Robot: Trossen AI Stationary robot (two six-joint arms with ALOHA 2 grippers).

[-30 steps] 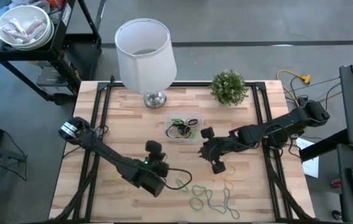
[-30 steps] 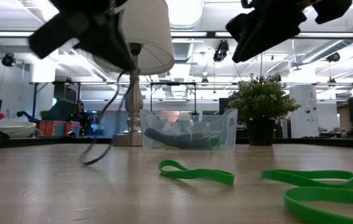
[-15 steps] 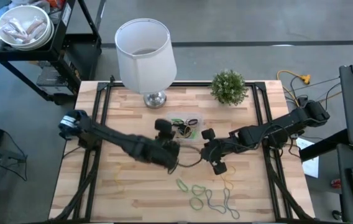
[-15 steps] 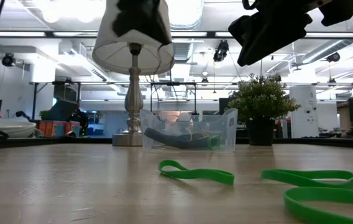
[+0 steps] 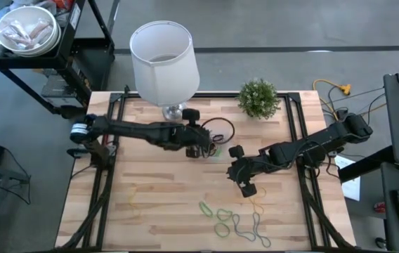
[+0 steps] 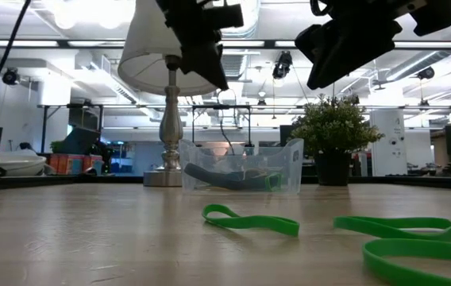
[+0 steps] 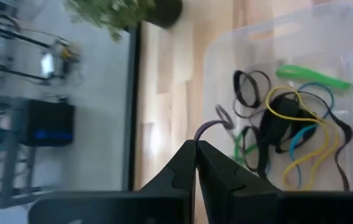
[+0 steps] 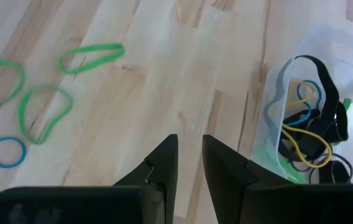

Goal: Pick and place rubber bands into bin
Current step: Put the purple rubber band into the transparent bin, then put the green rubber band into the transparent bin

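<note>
While the left gripper (image 5: 201, 144) hides most of the bin (image 5: 216, 149) from above, loose bands (image 5: 233, 219) lie near the front edge. Low down, the lamp (image 6: 170, 79) is partly masked. The left wrist shows fingers (image 7: 195, 163) pinched on a purple band (image 7: 206, 127) over the bin. The right gripper (image 8: 189, 163) hovers narrowly apart, empty.

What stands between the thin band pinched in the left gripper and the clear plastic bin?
Nothing visible. The left gripper, shut on a thin dark rubber band, hangs over the open top of the clear rectangular plastic bin; only other bands lie inside. The right gripper waits beside it.
</note>
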